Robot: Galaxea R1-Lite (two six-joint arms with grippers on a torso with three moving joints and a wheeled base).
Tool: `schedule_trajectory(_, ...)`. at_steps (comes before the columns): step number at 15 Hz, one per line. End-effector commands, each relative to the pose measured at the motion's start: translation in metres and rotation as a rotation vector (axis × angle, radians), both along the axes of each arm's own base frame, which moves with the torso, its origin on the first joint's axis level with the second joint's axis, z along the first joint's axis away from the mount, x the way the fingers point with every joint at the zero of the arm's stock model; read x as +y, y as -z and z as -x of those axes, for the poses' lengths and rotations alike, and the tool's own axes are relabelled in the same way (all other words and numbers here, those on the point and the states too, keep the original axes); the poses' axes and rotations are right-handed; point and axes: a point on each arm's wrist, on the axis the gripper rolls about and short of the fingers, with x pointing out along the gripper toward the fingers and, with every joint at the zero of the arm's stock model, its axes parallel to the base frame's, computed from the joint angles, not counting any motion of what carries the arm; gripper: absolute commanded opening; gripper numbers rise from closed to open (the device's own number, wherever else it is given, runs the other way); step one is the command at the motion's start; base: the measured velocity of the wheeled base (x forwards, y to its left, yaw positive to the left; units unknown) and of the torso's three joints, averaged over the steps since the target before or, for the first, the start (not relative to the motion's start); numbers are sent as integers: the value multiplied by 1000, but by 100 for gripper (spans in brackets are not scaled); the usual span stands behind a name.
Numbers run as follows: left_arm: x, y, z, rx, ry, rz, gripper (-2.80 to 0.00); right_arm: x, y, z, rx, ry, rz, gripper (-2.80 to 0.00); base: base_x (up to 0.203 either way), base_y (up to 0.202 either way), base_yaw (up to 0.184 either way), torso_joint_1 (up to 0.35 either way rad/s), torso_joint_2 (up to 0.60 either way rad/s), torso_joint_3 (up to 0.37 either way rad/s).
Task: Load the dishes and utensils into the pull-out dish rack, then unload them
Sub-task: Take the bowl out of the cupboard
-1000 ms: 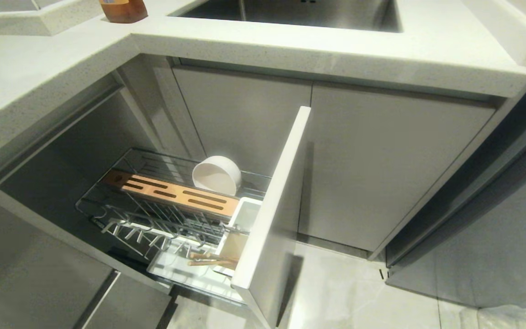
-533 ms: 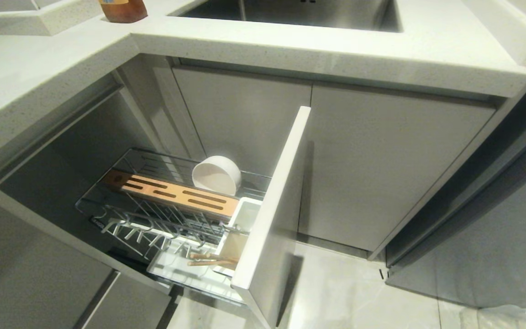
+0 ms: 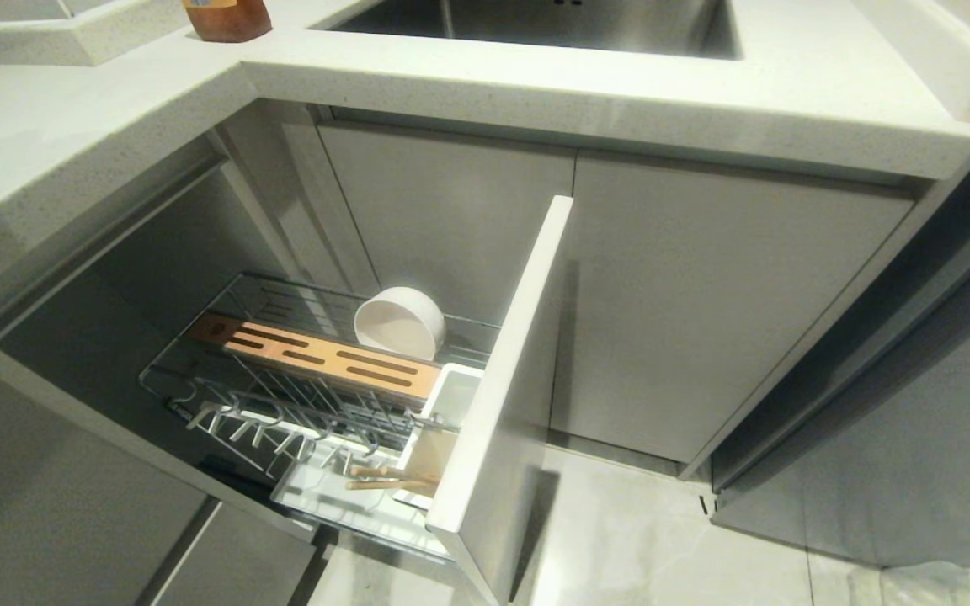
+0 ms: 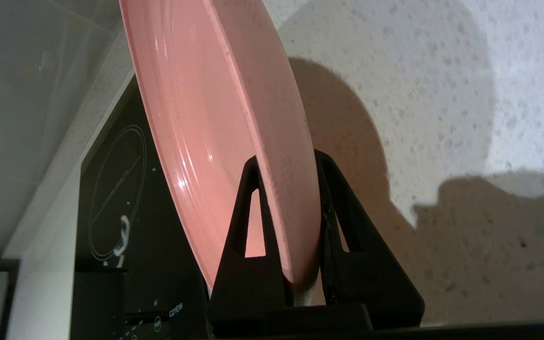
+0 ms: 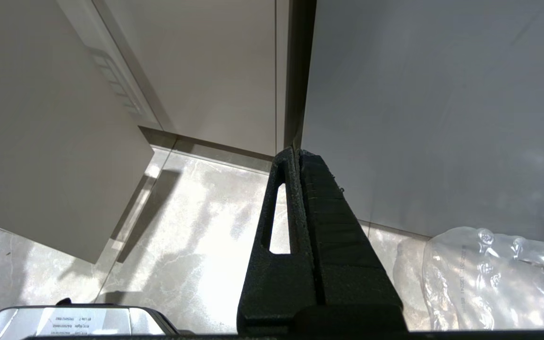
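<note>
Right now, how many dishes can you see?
2. The white bowl leans in the pull-out dish rack. The pink plate is gripped on edge by the left pincer, above the countertop. More could be hidden.

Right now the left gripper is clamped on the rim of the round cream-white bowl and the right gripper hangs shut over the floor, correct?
Not quite. The left wrist view shows the left gripper clamped on the rim of the round pastel-pink plate; the cream-white bowl sits in the chrome wire pull-out rack. The right gripper does hang shut over the floor.
</note>
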Motion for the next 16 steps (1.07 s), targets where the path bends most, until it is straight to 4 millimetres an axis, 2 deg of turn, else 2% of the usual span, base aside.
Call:
schedule_trajectory(1,2,8,-4,68,-2,10,-280,0,0,0,1,0,0,-280,0,0,0,0,0,0)
schedule_trajectory(12,10,18,-3,135,13,50,-280,0,0,0,1,-1,0,-280,0,0,0,0,0,0)
schedule_trajectory(16,10,15,-1,111,22,56,-280,0,0,0,0,0,0,-280,0,0,0,0,0,0)
